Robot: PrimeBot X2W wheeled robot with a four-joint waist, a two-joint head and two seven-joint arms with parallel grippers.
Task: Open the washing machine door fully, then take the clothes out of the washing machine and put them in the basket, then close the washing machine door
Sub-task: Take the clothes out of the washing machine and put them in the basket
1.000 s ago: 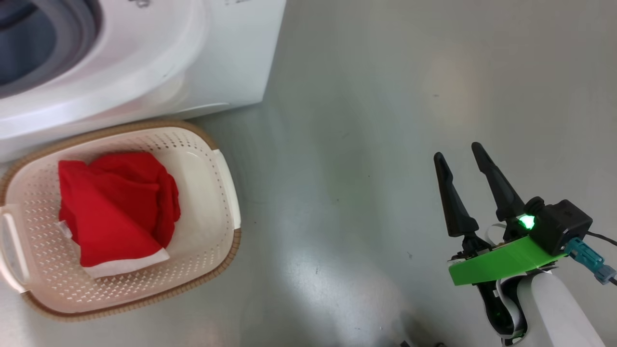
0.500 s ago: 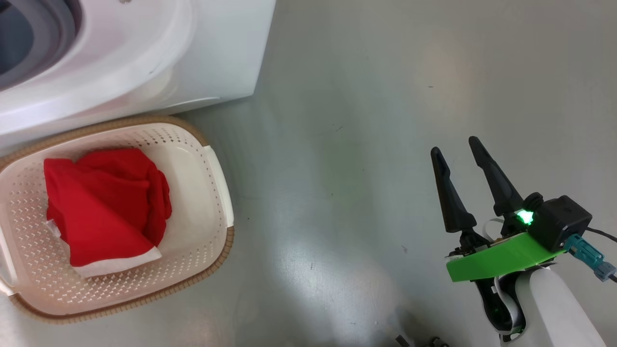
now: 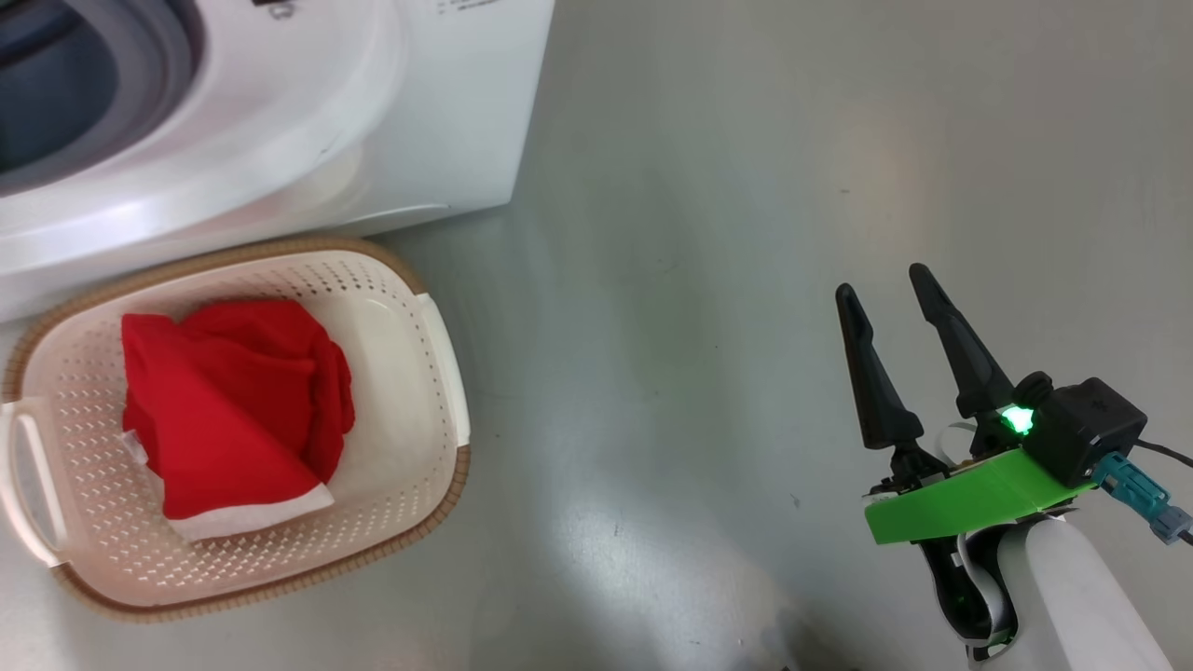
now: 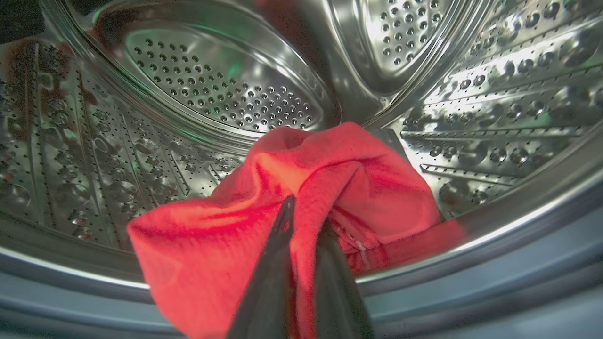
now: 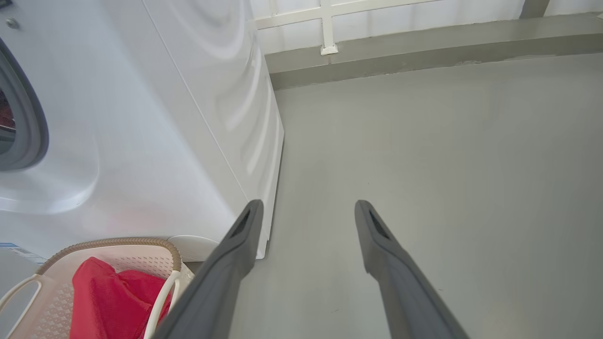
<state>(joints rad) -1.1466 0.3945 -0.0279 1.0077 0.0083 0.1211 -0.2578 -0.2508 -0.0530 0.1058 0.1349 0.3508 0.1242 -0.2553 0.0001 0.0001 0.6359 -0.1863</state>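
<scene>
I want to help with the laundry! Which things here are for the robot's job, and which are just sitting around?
For the job: washing machine; red garment in the drum, pinched by the shut left gripper; basket; red garment in the basket.

Just around: grey floor; white frame at the far wall; right gripper, open and empty.

Glossy grey floor (image 3: 708, 280) carries white front-loading washing machine (image 3: 438, 102); cream perforated basket (image 3: 396, 391) stands just beside it.
</scene>
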